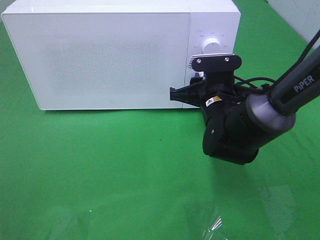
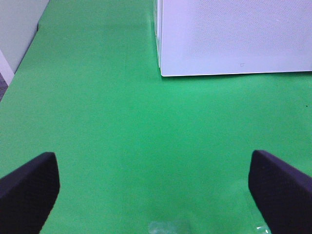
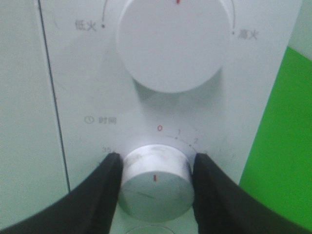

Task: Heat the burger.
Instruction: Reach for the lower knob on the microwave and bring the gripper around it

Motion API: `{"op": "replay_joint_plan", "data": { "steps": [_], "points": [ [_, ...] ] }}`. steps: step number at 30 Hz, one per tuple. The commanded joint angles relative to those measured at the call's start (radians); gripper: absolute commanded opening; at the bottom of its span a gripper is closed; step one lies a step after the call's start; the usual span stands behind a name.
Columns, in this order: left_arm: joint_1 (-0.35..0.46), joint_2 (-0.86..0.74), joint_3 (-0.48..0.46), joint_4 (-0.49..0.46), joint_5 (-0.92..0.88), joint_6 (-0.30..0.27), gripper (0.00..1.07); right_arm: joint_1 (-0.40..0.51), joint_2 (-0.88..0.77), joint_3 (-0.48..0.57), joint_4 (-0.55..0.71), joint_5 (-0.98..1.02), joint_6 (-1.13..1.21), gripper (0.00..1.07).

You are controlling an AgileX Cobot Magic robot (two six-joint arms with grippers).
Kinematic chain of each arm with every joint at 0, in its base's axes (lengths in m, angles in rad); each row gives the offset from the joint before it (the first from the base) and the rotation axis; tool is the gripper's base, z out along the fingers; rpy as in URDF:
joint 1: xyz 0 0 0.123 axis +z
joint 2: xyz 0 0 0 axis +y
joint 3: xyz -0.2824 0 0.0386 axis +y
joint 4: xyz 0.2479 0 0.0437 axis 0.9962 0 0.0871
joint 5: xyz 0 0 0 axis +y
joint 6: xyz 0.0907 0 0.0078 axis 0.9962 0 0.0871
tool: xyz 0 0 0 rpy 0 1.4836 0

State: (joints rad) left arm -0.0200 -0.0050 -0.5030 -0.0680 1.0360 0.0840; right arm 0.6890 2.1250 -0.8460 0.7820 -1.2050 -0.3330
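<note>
Green-covered table [image 1: 100,170], white microwave [image 1: 110,55] (door shut) on it.

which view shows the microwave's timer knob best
Right wrist view: the timer knob sits close up, red mark and dial numbers visible, right gripper against both sides. In the exterior high view that arm hides it; only the upper knob shows. The left wrist view shows just a corner of the microwave.

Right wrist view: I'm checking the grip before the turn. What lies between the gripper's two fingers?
The white timer knob, with the right gripper's fingers against its sides, as the right wrist view shows.
</note>
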Motion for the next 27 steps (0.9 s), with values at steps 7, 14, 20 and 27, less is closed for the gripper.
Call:
{"op": "replay_joint_plan", "data": {
  "steps": [7,14,20,27],
  "points": [
    [0.003,-0.023,0.005,0.003,0.001,-0.006,1.04,-0.003,-0.015,-0.008,-0.077,-0.045,0.424,0.01],
    [0.003,-0.023,0.005,0.003,0.001,-0.006,1.04,-0.003,-0.015,-0.008,-0.157,-0.057,1.04,0.0],
    [0.003,-0.023,0.005,0.003,0.001,-0.006,1.04,-0.003,-0.015,-0.008,-0.229,-0.06,1.431,0.0],
    [0.003,-0.023,0.005,0.003,0.001,-0.006,1.04,-0.003,-0.015,-0.008,-0.23,-0.117,1.565,0.0]
  ]
}}
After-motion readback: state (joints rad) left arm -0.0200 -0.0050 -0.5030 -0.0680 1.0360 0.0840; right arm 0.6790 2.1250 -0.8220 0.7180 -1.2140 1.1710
